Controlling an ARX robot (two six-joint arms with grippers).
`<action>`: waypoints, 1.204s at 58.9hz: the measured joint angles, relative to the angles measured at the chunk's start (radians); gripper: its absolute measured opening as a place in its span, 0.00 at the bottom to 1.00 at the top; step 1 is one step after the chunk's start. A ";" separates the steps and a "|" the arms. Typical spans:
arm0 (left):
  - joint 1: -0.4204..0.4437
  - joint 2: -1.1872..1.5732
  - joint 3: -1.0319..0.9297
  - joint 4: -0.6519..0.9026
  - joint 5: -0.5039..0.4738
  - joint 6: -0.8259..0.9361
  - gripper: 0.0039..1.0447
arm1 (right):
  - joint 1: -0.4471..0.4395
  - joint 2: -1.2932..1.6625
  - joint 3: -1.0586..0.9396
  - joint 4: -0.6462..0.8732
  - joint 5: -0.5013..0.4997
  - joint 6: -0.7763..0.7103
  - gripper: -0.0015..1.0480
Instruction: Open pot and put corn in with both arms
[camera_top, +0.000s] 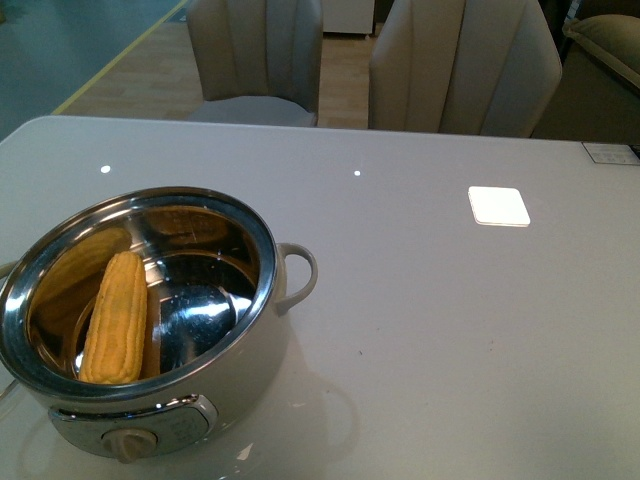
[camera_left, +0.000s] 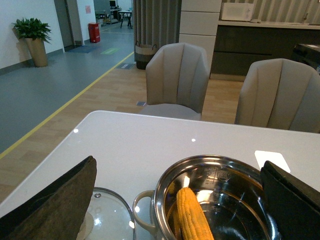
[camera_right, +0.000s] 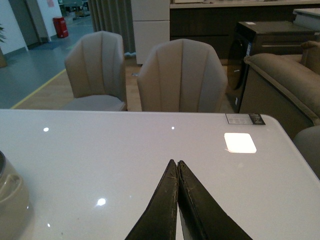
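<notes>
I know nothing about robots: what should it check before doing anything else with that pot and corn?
1. Corn inside the pot: ok, leaning on the steel wall.
2. Lid off, lying on the table beside the pot: ok.
3. Left pincer open, holding nothing: ok.
4. Right pincer shut and empty, away from the pot: ok.
5. Dial setting: cannot tell.

Two beige, ribbed upholstered chairs (camera_top: 258, 60) (camera_top: 465, 65) stand side by side at the far edge of the glossy white surface (camera_top: 430, 300). A green potted plant (camera_left: 34, 39) stands well beyond, near a red bin (camera_left: 93, 32).
</notes>
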 joint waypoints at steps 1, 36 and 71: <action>0.000 0.000 0.000 0.000 0.000 0.000 0.94 | 0.000 0.000 0.000 0.000 0.000 0.000 0.02; 0.000 0.000 0.000 0.000 0.000 0.000 0.94 | 0.000 -0.002 0.000 0.000 0.000 -0.001 0.82; 0.000 0.000 0.000 0.000 0.000 0.000 0.94 | 0.000 -0.002 0.000 0.000 0.000 -0.001 0.92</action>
